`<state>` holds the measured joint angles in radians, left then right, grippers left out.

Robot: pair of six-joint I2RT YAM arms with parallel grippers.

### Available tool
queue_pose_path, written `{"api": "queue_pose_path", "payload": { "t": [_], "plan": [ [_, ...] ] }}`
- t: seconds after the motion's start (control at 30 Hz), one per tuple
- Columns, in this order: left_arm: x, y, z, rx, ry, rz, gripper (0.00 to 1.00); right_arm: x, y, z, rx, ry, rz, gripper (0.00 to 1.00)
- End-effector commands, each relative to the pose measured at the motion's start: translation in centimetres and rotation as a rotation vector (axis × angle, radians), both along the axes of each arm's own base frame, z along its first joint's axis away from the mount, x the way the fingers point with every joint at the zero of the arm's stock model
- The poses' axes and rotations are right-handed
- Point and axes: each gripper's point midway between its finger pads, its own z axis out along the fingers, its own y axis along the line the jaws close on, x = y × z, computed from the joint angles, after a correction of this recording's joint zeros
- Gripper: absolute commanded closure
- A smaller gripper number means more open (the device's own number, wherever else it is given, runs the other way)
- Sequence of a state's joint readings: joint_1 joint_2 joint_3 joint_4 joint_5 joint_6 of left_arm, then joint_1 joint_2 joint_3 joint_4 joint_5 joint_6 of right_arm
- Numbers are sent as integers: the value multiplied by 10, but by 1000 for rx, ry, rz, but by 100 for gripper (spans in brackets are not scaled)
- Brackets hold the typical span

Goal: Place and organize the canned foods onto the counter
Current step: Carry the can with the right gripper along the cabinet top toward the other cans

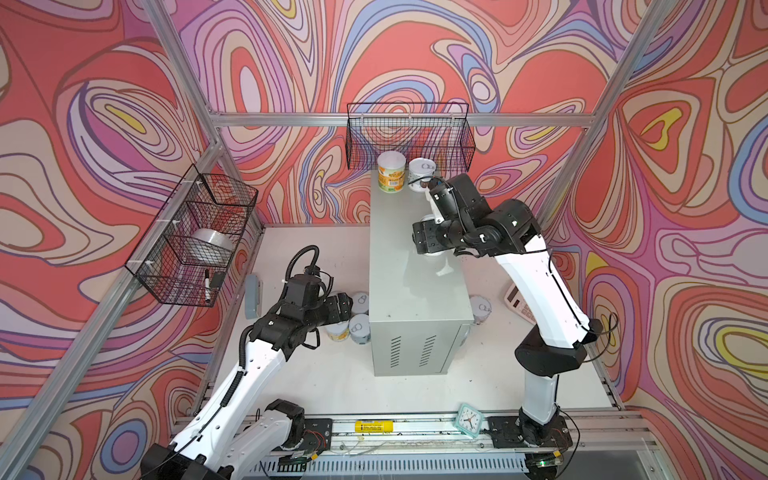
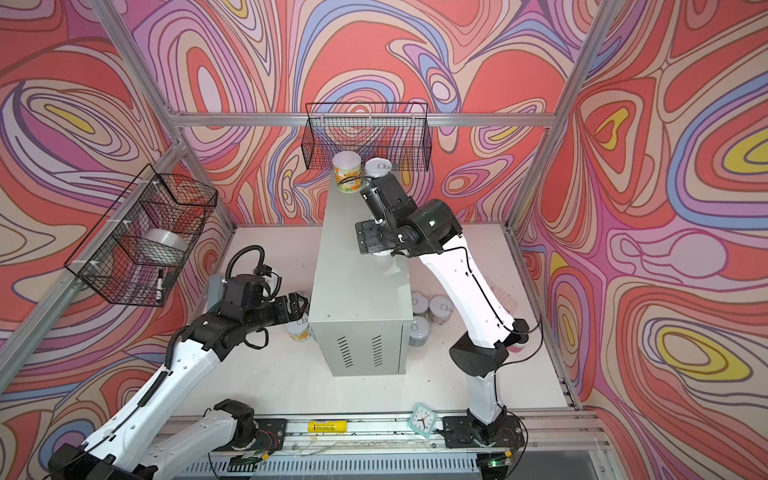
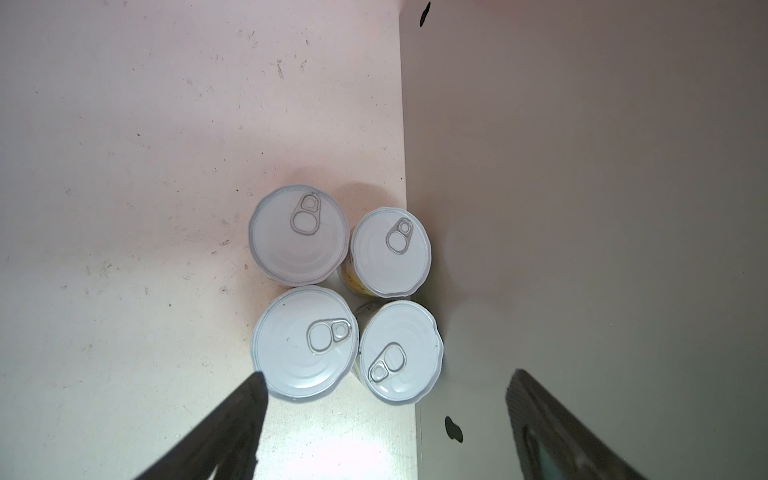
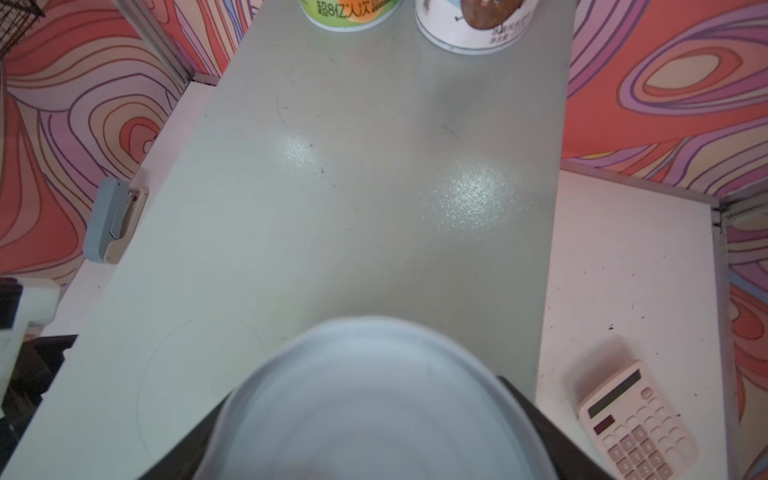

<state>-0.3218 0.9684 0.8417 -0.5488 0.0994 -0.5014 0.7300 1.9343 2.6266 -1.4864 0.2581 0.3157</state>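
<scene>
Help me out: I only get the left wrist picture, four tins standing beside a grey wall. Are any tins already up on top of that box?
Observer: Yes. In both top views two tins stand at the far end of the counter: an orange-labelled tin and a white-labelled tin beside it.
Operator: And what is the arm I can't see doing?
Observer: It reaches over the counter with a third tin between the right fingers. I cannot tell whether they are gripping it.
</scene>
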Motion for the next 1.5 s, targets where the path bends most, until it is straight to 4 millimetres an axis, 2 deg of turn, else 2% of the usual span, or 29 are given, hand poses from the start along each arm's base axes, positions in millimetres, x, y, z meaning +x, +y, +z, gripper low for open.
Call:
{"api": "queue_pose_path", "payload": {
  "t": [0.0, 0.1, 0.23, 0.43, 0.57, 0.7, 0.73, 0.77, 0.97, 1.27, 1.33, 1.47],
  "plan": [
    [0, 3, 4, 11, -15, 9, 9, 4, 14, 2, 30, -17, 32, 3],
    [1, 2, 5, 9, -16, 7, 9, 7, 17, 3, 36, -23, 34, 2],
    [1, 2, 5, 8, -20, 9, 9, 8, 16, 17, 61, -67, 32, 2],
    [1, 3, 11, 9, -32, 8, 9, -5, 11, 39, 117, -95, 59, 4],
    [0, 3, 15, 8, -36, 7, 9, -15, 2, 41, 117, -94, 54, 8],
    [-2, 3, 17, 1, -37, 9, 9, -21, -5, 33, 101, -73, 41, 11],
    [-2, 3, 16, -1, -37, 9, 10, -28, -12, 39, 111, -83, 39, 12],
    [-3, 3, 16, -3, -36, 9, 10, -29, -12, 37, 110, -79, 37, 12],
    [-3, 2, 13, -14, -32, 12, 10, -29, -8, 20, 107, -52, 49, 17],
    [0, 0, 13, -13, -36, 8, 11, -16, 8, 12, 121, -56, 72, 27],
    [2, 0, 13, -11, -37, 8, 11, -11, 14, 10, 126, -61, 73, 32],
    [5, -1, 11, -10, -34, 5, 11, 4, 24, 4, 126, -79, 68, 34]
  ]
}}
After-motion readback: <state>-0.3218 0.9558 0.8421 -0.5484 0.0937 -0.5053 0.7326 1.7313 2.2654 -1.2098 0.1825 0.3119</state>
